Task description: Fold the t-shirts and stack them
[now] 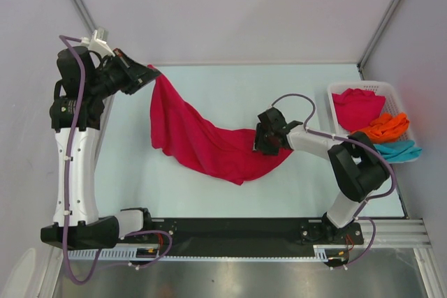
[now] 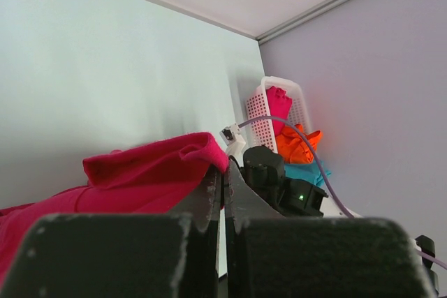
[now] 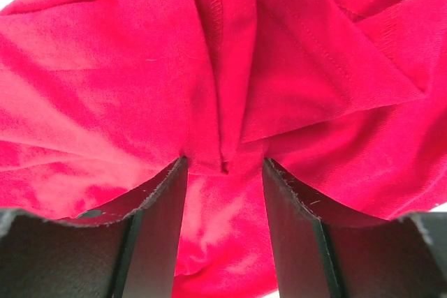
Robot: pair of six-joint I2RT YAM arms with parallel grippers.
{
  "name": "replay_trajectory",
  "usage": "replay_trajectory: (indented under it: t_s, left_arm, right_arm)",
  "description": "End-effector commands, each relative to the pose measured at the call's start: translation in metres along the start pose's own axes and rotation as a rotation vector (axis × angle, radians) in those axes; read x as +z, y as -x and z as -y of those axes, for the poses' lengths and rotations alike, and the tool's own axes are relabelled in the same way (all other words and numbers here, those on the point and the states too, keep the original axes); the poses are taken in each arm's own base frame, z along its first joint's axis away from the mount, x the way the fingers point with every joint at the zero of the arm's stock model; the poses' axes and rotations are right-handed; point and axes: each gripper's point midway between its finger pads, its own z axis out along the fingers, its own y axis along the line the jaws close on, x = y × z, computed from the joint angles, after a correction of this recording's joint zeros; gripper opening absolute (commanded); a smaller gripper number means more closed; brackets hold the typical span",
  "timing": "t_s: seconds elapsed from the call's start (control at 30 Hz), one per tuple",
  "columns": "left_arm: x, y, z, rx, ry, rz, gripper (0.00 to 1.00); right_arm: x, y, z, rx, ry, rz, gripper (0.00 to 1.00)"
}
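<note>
The pale surface (image 1: 279, 95) carries a crimson t-shirt (image 1: 195, 137), a rumpled, creased band running from 10 o'clock down to the centre. At 3 o'clock a white basket (image 1: 392, 89) holds a red t-shirt (image 1: 356, 106), an orange t-shirt (image 1: 387, 127) and a teal t-shirt (image 1: 398, 150). The left hand (image 1: 152, 73) is clamped tight on the crimson t-shirt's 10 o'clock corner. The right hand (image 1: 260, 146), fingers half apart, straddles a ridge of cloth at its 4 o'clock end.

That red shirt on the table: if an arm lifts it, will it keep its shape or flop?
Probably flops: the red t-shirt drapes in a limp curve from the corner pinched in the left gripper. Likely light: that small pinch carries it. It bunches into soft folds at the right gripper, so a push would likely crumple it.
</note>
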Motion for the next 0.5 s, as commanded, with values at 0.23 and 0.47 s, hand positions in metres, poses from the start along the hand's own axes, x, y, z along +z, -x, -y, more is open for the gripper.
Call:
replay_trajectory:
  t_s: [0.23,0.47]
  left_arm:
    - [-0.008,0.007,0.011,0.045,-0.048,0.039,0.00]
    - [-0.009,0.006,0.010,0.045,-0.047,0.039,0.00]
  right_arm:
    - [0.005,0.004,-0.016,-0.008,0.015,0.017,0.50]
    - [0.005,0.005,-0.027,-0.029,0.020,0.024,0.47]
